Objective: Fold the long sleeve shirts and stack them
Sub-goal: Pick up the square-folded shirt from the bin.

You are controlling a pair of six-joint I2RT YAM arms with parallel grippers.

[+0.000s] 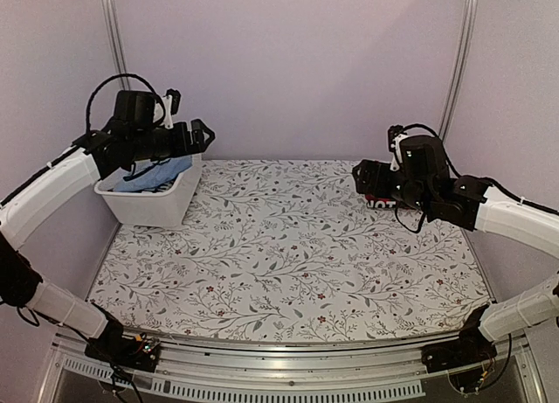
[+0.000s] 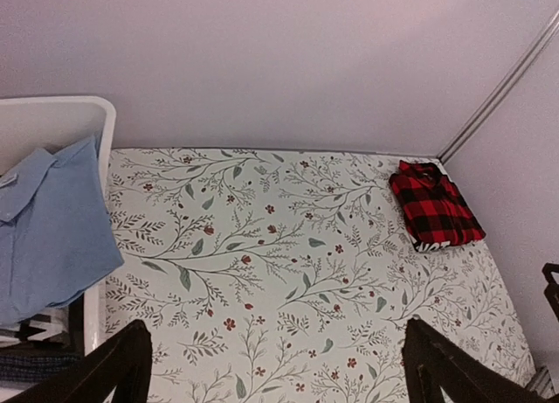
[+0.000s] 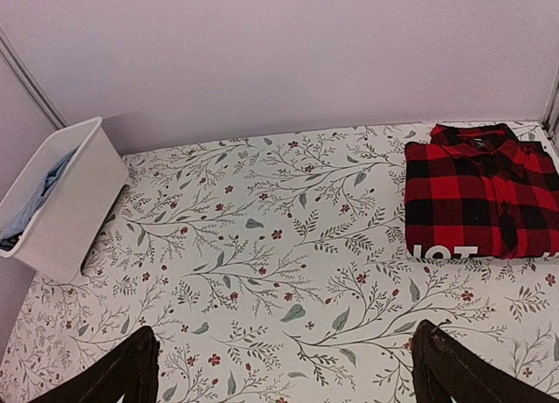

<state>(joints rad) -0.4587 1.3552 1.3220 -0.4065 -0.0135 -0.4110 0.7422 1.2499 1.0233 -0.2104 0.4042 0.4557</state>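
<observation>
Up over the white bin (image 2: 98, 114), the left pincer (image 1: 203, 136) hangs with its fingers spread wide and nothing between them. Beneath it and a little to its left, the light blue shirt (image 2: 52, 219) lies rumpled in the bin, one edge draped over the rim, with some dark striped cloth under it that I can't make out. Across the desk (image 1: 288, 246), the right pincer (image 3: 284, 372) is just as wide and just as empty. Ahead of it to the right, the red-and-black plaid shirt (image 3: 476, 202) sits neatly folded near the back corner. I'd say one shirt is done; the blue one is not yet lifted out, folded or stacked on the plaid.
</observation>
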